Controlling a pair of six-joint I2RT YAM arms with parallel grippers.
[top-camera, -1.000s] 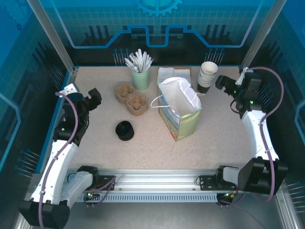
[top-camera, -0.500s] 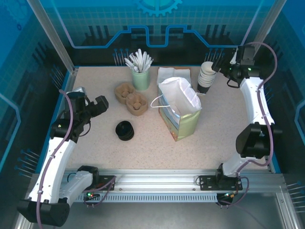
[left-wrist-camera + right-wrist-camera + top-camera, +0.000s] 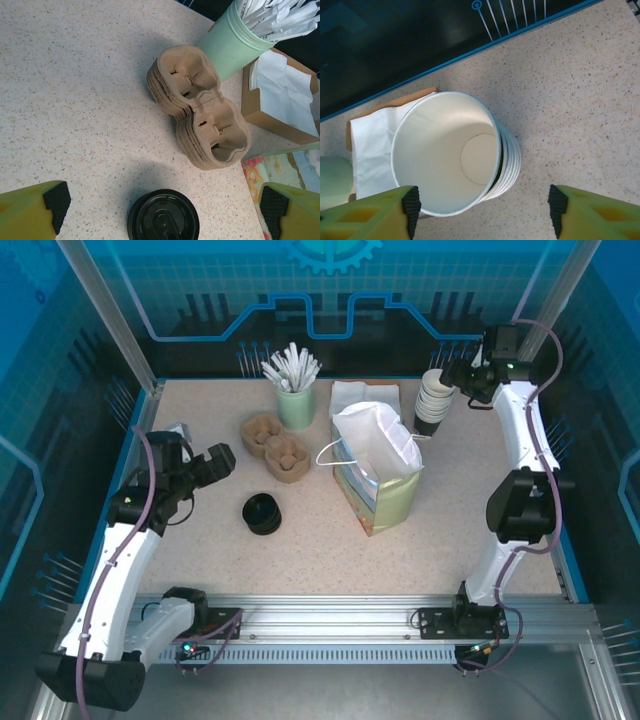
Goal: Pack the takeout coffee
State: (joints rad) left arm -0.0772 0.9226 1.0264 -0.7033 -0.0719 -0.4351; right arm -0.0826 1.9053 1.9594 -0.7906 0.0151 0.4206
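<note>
My left gripper [image 3: 218,462] hangs over the left side of the table [image 3: 450,530] with its fingers spread wide and nothing between them. In the left wrist view the two yellow fingers [image 3: 30,212] sit in the bottom corners, and a short stack of black lids shows low between them, standing on the speckled top. From above, the stack of lids stands by itself. It is left of the bag [image 3: 378,475] and apart from it, and just nearer to me than the trays [image 3: 275,446]. It is outside the bag, and my left gripper is near it but not on it. The bag stands open-mouthed in the middle of the table. The stacked pulp trays lie tilted beside a green cup [image 3: 296,402] full of white sticks, with a napkin box [image 3: 362,395] behind the bag. My right gripper [image 3: 450,375] reaches to the far right corner, at the cups [image 3: 435,400]. Its wrist view looks straight down into the white inside of the top cup. The jaws stand apart on either side of the stack — one pad [image 3: 411,202] sits right at the rim, touching or not I cannot tell. The other is clear, with bare table between it and the stack, so the right gripper clamps nothing.
</note>
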